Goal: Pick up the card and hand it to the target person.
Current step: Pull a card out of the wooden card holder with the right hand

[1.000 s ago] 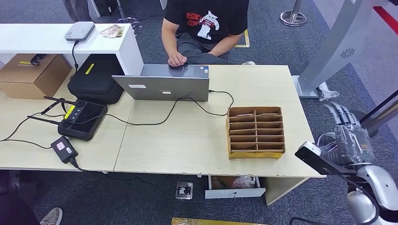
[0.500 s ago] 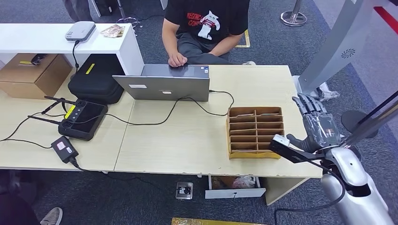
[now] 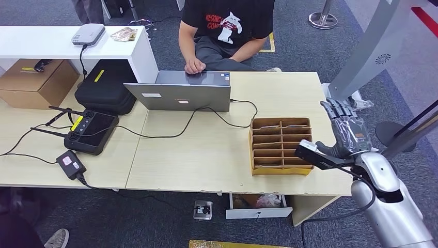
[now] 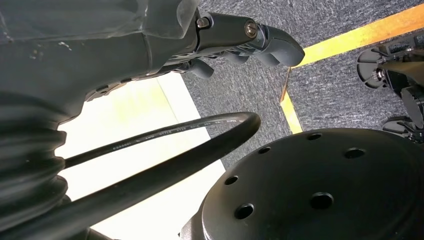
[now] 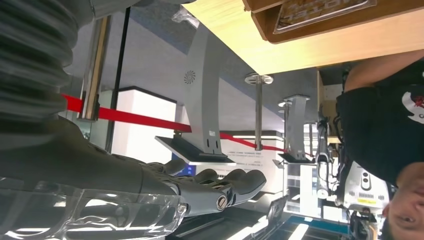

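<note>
Head view of a pale wooden table [image 3: 206,155] with a person [image 3: 227,31] in a black printed shirt seated at its far side, one hand resting by an open grey laptop [image 3: 178,95]. Near the table's right end lies a brown cardboard organiser [image 3: 281,145] divided into two columns of shallow slots; whether a card sits in any slot cannot be told from above, though the right wrist view shows a dark printed card-like piece [image 5: 320,12] lying in the organiser's edge compartment. The right hand [image 3: 347,135] is raised just beside the organiser's right side, over the table's edge, its dark fingers [image 3: 335,111] extended and slightly spread, holding nothing; the right wrist view confirms the fingers stretched out together with an empty palm. The silver right arm [image 3: 390,206] rises from the lower right corner. The left hand [image 4: 150,35] appears in the left wrist view over grey carpet and a yellow floor line, its fingers extended open, holding nothing. On the table's left part rest a black remote controller [image 3: 90,132] with antennas, a small black power adapter [image 3: 71,164], a black case [image 3: 106,88] and a cardboard box [image 3: 36,82].
</note>
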Tool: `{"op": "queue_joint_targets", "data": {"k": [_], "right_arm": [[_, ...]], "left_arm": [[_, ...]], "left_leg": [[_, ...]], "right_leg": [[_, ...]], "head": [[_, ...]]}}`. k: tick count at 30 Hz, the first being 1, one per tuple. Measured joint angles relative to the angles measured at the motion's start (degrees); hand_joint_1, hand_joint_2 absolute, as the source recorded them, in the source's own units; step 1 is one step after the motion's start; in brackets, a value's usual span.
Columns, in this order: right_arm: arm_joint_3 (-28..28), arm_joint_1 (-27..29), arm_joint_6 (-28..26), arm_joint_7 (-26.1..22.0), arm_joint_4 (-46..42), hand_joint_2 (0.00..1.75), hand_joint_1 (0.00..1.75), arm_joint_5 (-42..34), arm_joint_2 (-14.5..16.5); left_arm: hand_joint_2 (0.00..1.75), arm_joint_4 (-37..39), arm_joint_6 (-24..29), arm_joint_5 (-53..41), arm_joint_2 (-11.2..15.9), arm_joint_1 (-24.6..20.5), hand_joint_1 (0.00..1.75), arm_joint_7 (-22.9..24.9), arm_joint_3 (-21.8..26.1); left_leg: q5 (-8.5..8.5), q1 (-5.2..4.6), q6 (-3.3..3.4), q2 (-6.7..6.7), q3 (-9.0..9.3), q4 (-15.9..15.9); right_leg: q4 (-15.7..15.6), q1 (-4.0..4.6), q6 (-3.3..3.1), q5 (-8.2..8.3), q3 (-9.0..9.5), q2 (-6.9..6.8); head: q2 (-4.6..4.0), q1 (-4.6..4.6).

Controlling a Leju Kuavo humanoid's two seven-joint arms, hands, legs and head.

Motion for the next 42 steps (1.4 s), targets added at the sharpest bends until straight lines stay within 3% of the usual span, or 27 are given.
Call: {"op": "queue_joint_targets", "data": {"k": [12,42], "right_arm": [[1.8,-3.2,-0.3,-1.7,5.7,1.75,0.0,-1.0,1.4],[6.3,-11.8,-4.3,-2.5,23.7,1.75,0.0,0.9,10.4]], "left_arm": [[1.75,0.0,0.1,0.3,0.0,0.1,0.0,-0.1,0.0],[1.75,0.0,0.1,1.2,-0.1,0.2,0.0,0.1,0.0]], "left_leg": [[0.0,0.0,0.0,0.0,-0.01,0.0],[0.02,0.0,-0.01,0.0,0.0,0.0]], "right_leg": [[0.0,0.0,0.0,0.0,0.0,0.0],[0.0,0.0,0.0,0.0,0.0,0.01]], "head": [[0.0,0.01],[0.0,0.0]]}}
